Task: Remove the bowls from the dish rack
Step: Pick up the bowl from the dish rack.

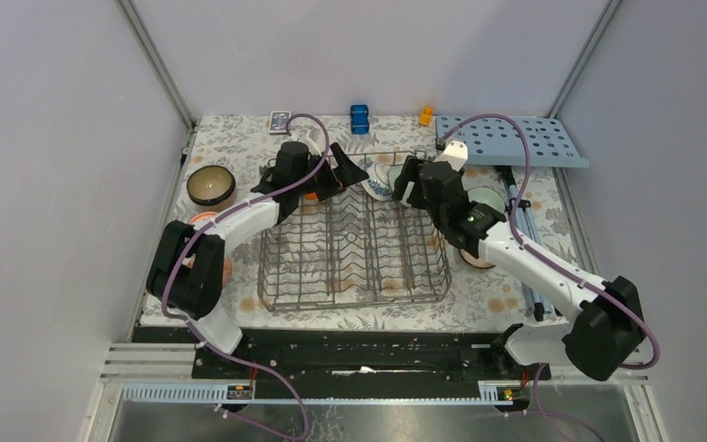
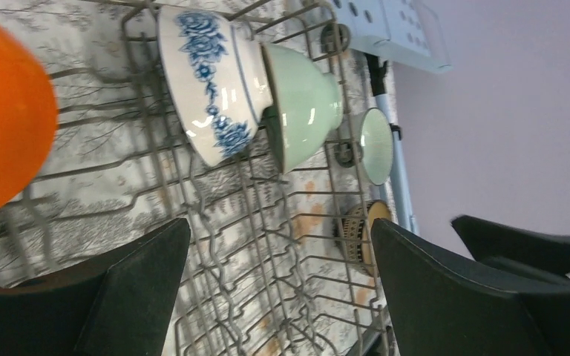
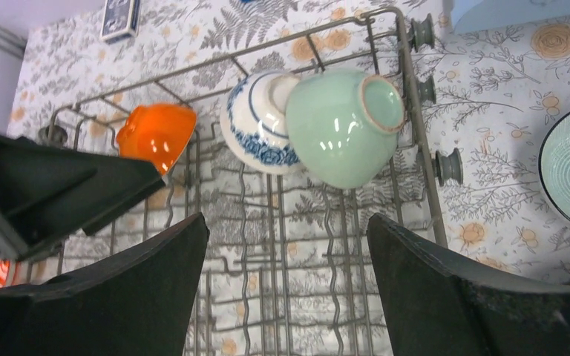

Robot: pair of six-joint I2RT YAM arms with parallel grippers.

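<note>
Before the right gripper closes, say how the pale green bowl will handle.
The pale green bowl shows glossy highlights, so probably slippery. It touches the blue-and-white bowl, so lifting may disturb that one. Looks ceramic, likely chippable.

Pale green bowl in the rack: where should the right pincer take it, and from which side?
Probably by its foot ring, coming down from above. The pale green bowl stands on edge, its foot ring exposed toward the far right corner of the dish rack. Its mouth faces the blue-and-white bowl, which crowds that rim. The right pincer is open.
</note>
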